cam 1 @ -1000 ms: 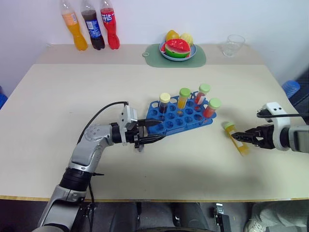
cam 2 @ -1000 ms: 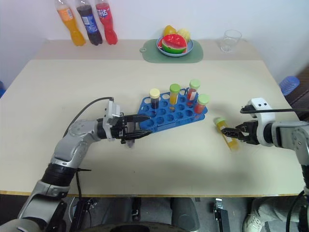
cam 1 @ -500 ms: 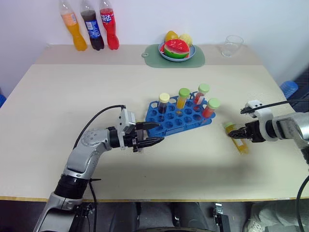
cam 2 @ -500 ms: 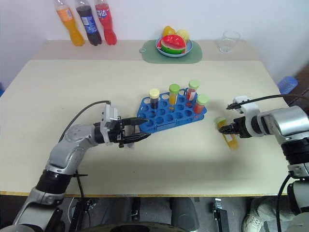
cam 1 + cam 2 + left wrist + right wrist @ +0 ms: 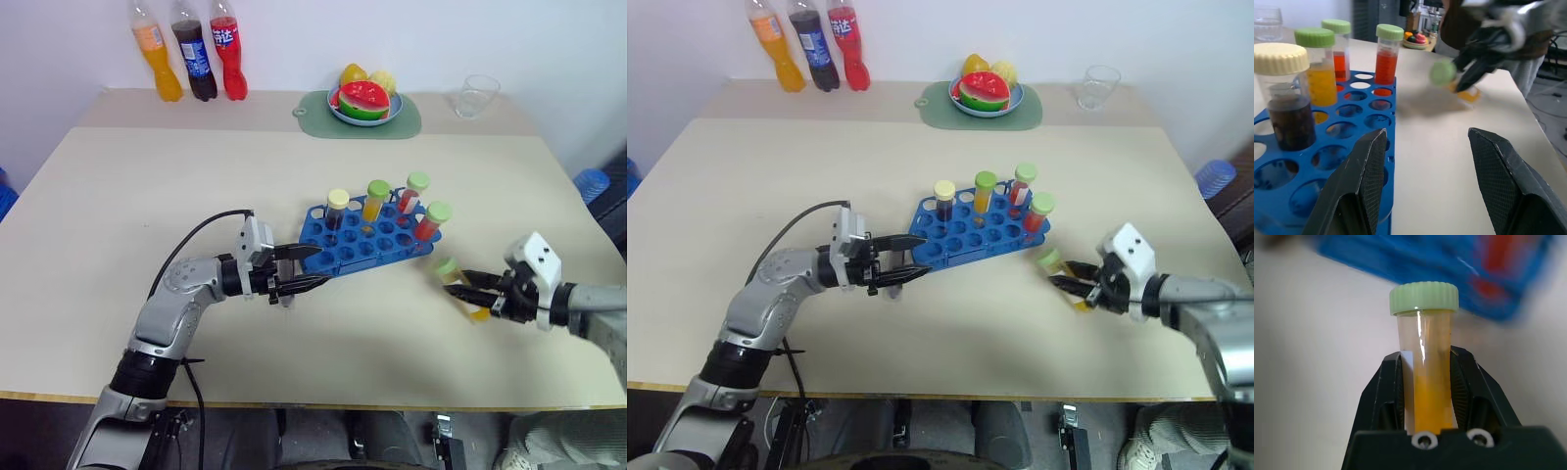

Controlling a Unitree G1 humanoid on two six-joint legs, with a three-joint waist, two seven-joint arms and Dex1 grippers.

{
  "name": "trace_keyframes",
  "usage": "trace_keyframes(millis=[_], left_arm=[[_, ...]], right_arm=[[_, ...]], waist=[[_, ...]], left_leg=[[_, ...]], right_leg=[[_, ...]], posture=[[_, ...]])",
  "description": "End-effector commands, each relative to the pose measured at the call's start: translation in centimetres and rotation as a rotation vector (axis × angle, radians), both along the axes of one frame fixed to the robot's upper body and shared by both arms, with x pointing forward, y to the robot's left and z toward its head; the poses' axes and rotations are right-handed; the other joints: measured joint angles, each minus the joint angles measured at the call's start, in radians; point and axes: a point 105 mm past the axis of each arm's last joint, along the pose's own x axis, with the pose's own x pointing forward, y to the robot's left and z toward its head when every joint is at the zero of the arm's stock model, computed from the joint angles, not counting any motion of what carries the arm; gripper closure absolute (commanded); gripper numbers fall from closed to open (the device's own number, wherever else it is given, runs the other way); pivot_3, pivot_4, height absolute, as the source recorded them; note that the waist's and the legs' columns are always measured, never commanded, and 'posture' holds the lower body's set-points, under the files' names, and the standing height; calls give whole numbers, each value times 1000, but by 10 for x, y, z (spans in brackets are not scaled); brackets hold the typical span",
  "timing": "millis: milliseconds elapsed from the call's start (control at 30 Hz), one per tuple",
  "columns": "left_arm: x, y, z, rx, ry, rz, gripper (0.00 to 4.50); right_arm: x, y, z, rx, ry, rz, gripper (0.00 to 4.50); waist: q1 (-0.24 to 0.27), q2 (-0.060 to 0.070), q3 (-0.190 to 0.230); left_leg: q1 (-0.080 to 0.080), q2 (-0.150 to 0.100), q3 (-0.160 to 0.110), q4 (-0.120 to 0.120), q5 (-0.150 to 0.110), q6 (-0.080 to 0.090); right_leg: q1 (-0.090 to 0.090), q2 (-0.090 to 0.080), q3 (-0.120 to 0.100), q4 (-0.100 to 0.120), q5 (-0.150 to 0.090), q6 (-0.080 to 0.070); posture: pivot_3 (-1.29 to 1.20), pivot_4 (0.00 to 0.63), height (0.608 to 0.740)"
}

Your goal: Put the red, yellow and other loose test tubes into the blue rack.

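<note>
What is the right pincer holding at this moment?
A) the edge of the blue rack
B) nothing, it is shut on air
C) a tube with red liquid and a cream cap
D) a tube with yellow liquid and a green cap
D: in the right wrist view the right pincer is clamped on both sides of the yellow tube with a green cap, beside the blue rack.
</note>
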Motion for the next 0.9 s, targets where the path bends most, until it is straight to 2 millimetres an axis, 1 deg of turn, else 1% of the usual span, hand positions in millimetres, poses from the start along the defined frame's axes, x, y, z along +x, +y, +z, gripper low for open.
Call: trace_keyframes(millis=[33, 100, 233, 367, 467, 667, 767, 900], left_arm=[[3, 5, 9, 0, -49, -9, 1764], [3, 8, 9, 3, -49, -12, 1764], [3, 15, 8, 23, -57, -5, 1764], [4, 20, 8, 39, -63, 4, 1764], [3, 22, 10, 41, -68, 13, 1764], [1, 29, 10, 52, -71, 36, 1764], [0, 29, 11, 50, -71, 46, 1764], [0, 31, 12, 50, -72, 54, 1764]], right_arm=[[1, 23, 29, 49, -208, 36, 3688], [14, 31, 29, 77, -276, -18, 3688], [42, 50, 44, 209, -484, -136, 3688], [57, 65, 48, 282, -576, -199, 3688], [63, 72, 44, 324, -592, -239, 3688], [66, 78, 26, 350, -571, -263, 3688], [70, 79, 16, 361, -556, -278, 3688], [76, 79, 11, 383, -556, -296, 3688]], waist=[[1, 0, 0], [1, -1, 0], [2, 0, 0], [9, 1, 1], [8, 1, 1], [5, 2, 1], [3, 2, 1], [0, 2, 1]], left_leg=[[0, 0, 0, 0, 0, 0], [0, 0, 0, 1, 0, 0], [0, 0, 0, 0, 0, 0], [-1, 0, 0, 0, 0, 0], [-1, 0, 1, 0, 0, 0], [-1, 0, 1, 0, 0, 0], [-1, 0, 1, 0, 0, 0], [-1, 0, 1, 0, 0, 0]], right_leg=[[0, 0, 0, 0, 0, -1], [0, 0, 0, 0, 0, -1], [0, 0, 0, 0, 0, -1], [-1, 0, 0, 0, 0, -1], [-1, 0, 0, 0, 0, -1], [-1, 0, 0, 0, 0, -1], [-1, 0, 0, 1, 0, -1], [-1, 0, 0, 1, 0, -1]], posture=[[0, 150, 740], [0, 150, 740], [0, 150, 740], [0, 150, 740], [0, 150, 740], [0, 150, 740], [0, 150, 740], [0, 150, 740]])
